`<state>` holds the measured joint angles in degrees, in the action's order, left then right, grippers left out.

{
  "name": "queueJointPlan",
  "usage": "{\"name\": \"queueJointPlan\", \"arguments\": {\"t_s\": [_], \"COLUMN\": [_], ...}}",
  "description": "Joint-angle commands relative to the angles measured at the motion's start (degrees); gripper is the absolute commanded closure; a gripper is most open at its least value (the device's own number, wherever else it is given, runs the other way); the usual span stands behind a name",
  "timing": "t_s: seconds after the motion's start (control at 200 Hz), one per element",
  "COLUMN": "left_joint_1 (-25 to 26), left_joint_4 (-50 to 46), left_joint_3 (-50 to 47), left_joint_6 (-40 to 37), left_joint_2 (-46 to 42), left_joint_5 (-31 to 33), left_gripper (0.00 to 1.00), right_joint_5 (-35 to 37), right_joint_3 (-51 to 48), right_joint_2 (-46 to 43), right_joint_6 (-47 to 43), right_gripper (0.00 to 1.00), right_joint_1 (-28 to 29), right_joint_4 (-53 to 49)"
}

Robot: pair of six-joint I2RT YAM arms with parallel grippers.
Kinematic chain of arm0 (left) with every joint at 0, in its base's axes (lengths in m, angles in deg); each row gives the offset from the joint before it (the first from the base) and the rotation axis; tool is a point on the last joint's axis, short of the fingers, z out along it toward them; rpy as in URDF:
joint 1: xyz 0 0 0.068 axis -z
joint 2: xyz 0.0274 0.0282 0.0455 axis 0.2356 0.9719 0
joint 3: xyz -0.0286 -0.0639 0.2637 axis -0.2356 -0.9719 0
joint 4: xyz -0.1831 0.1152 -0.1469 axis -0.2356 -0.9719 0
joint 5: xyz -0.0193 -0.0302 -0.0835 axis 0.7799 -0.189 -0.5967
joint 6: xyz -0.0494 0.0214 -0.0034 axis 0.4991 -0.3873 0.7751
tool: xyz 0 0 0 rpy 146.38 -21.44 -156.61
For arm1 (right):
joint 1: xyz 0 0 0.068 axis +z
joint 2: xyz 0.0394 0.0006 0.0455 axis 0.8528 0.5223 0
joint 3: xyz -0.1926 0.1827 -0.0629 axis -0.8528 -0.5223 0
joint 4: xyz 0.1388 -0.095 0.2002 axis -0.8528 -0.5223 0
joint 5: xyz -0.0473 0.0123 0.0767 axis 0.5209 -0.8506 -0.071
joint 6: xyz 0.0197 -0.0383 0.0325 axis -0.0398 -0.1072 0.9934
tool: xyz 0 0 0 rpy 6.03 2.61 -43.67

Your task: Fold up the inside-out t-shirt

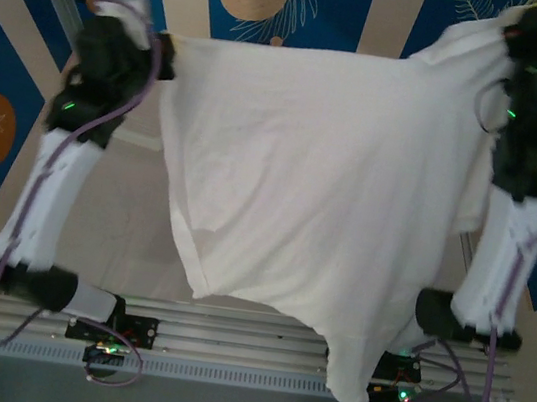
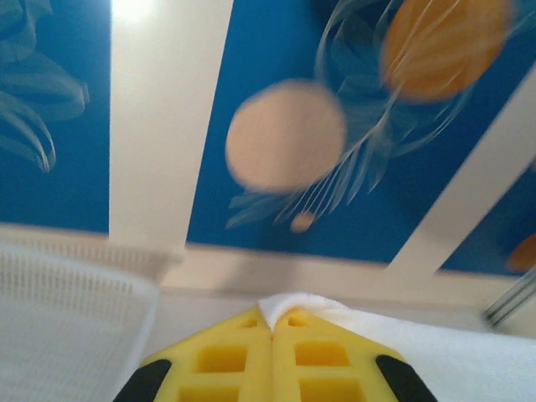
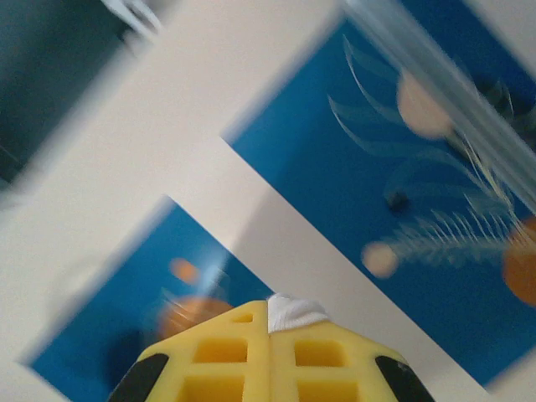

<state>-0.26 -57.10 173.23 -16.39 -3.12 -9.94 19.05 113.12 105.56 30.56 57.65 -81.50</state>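
Two closed grippers, top view: left gripper (image 1: pixel 165 56) and right gripper (image 1: pixel 517 32) each clamp the t-shirt (image 1: pixel 311 187), which hangs spread between and below them. Left wrist: cloth pinched at the tip. Right wrist: same, tiny nub. Lower together, level, taut.

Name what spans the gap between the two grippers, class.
The white t-shirt hangs spread between the left gripper and right gripper, each shut on an edge of it; the top external view shows this.

I hold the white t-shirt (image 1: pixel 322 179) aloft by its two upper corners; it hangs spread across the frame's middle, wrinkled, its lowest tip drooping at lower right.
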Motion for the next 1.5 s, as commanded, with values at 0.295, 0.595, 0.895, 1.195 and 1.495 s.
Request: {"name": "queueJointPlan", "arguments": {"t_s": [0.295, 0.595, 0.895, 1.195, 1.495], "left_joint_1": [-2.95, 3.53, 15.25, 13.35, 6.62], "left_joint_4": [2.98, -0.98, 1.08, 2.13, 0.30], "left_joint_3": [21.95, 0.01, -25.80, -24.15, -14.45], "left_joint_6": [-1.02, 7.41, 15.89, 19.58, 23.20], "left_joint_2": [33.77, 13.29, 15.20, 28.48, 41.74], "left_joint_5": [-4.26, -11.47, -7.33, -3.83, -3.33], "left_gripper": [0.57, 0.64, 1.00, 1.00, 1.00], "right_joint_5": [-5.62, -25.03, -32.60, -22.65, -21.29], "right_joint_3": [23.07, 11.86, -50.83, -69.77, -53.40], "right_joint_2": [35.96, 25.22, 9.14, 11.91, 27.79], "right_joint_6": [-15.23, -24.70, -10.92, 0.94, 2.73], "right_gripper": [0.63, 0.60, 1.00, 1.00, 1.00], "right_joint_1": [0.87, -2.25, -2.56, -2.04, 0.96], "right_joint_4": [-12.40, -30.57, -11.17, 4.02, 3.27]}}
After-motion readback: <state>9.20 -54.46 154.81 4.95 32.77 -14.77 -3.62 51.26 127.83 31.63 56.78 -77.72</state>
